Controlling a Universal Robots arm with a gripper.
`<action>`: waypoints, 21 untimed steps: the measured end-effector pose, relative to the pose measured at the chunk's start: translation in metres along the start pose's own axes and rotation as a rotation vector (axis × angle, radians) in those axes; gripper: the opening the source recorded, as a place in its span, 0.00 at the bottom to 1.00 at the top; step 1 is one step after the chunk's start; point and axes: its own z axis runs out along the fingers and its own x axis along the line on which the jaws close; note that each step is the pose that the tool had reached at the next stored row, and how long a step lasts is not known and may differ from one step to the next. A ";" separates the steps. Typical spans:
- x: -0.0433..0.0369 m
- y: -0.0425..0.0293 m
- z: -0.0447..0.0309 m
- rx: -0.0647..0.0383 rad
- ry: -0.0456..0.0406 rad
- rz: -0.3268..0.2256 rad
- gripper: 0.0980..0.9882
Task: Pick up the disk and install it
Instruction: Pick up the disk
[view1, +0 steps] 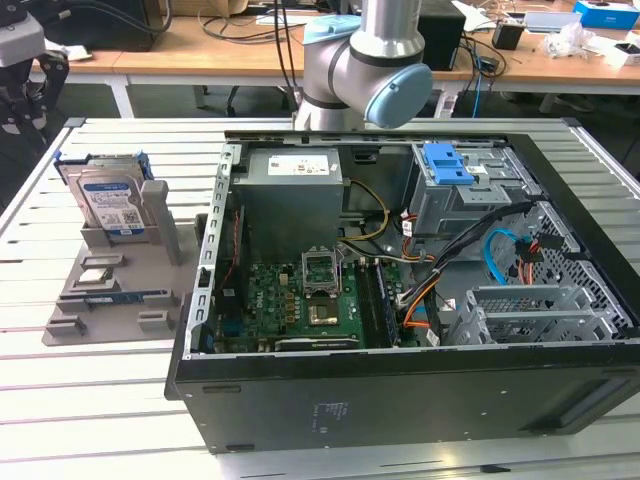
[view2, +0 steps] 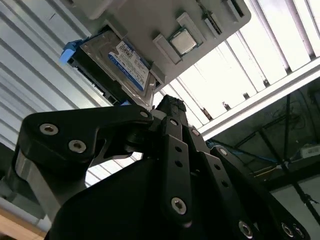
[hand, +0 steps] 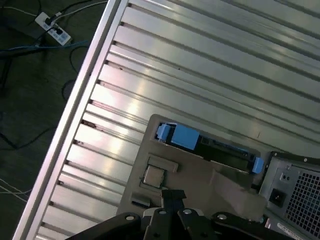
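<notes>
The disk (view1: 110, 200) stands on edge in a grey holder (view1: 110, 290) at the exterior view's left, silver with a white-and-blue label and blue rails. The second wrist view shows the labelled face of the disk (view2: 122, 62), and the first wrist view shows the blue-railed edge of the disk (hand: 182, 136). My gripper (view2: 167, 102) hangs above the holder (hand: 200, 175), well apart from the disk, with its black fingers together and nothing between them. In the first wrist view the gripper (hand: 172, 195) points over the holder near a small square chip (hand: 154, 175).
An open black computer case (view1: 400, 380) lies at the exterior view's right, with a grey drive cage (view1: 470, 190) topped by a blue bracket (view1: 447, 163). The holder also carries a thin memory stick (view1: 110, 297). The arm's joint (view1: 365, 70) stands behind the case. The table is slatted aluminium.
</notes>
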 end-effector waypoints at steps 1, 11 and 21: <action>0.0000 0.0000 0.0000 0.000 0.0008 -0.019 0.01; 0.0000 0.0000 0.0000 -0.005 0.0090 -0.215 0.01; 0.0000 0.0000 0.0000 -0.010 0.0176 -0.423 0.01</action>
